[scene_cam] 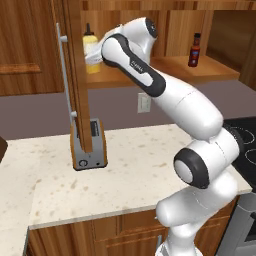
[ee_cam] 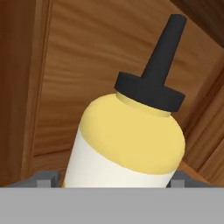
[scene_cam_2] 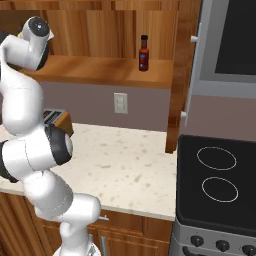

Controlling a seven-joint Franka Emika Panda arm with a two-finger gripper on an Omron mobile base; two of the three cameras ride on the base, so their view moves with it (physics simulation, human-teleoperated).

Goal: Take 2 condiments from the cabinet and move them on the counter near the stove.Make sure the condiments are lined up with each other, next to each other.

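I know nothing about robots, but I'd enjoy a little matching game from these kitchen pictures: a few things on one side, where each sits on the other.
Things:
1. yellow squeeze bottle with dark pointed tip
2. dark red sauce bottle with black cap
3. silver and orange toaster
4. flat black cooktop

Places:
A. on the beige speckled counter
B. alone on the right part of the cabinet shelf
C. right of the counter
D. close before the gripper

Pairs: 1-D, 2-B, 3-A, 4-C

A silver and orange toaster stands upright on the speckled stone top, close to the back wall, its slots facing up and a small knob low on its front. On the grey wall behind it sits a white wall outlet. Wooden drawers run below the stone's edge. Beside them, a row of dark oven knobs lines the silver range front.
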